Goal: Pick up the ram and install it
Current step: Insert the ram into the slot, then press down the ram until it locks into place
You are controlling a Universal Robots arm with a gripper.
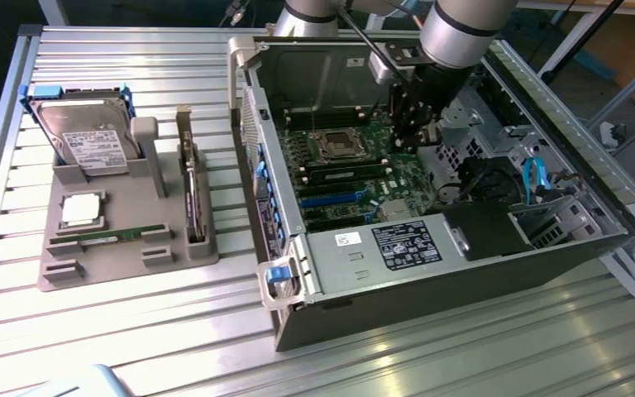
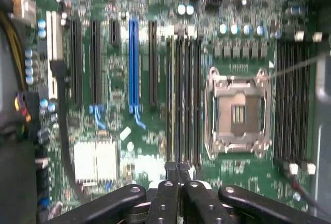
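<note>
**Gripper over the board, ram in its tray**

Exterior view: the ram (image 1: 110, 236) lies in the grey tray (image 1: 64, 277), along the edge farthest from the hard drive (image 1: 83, 136). Its long axis follows that edge, ends toward the exterior view's left and right. The gripper (image 1: 418, 141) hangs inside the case (image 1: 329, 281), well apart from it.

Wrist view: the gripper (image 2: 178, 168) is clenched on nothing above the memory slots (image 2: 185, 94). Descending like this, it could strike them.
</note>
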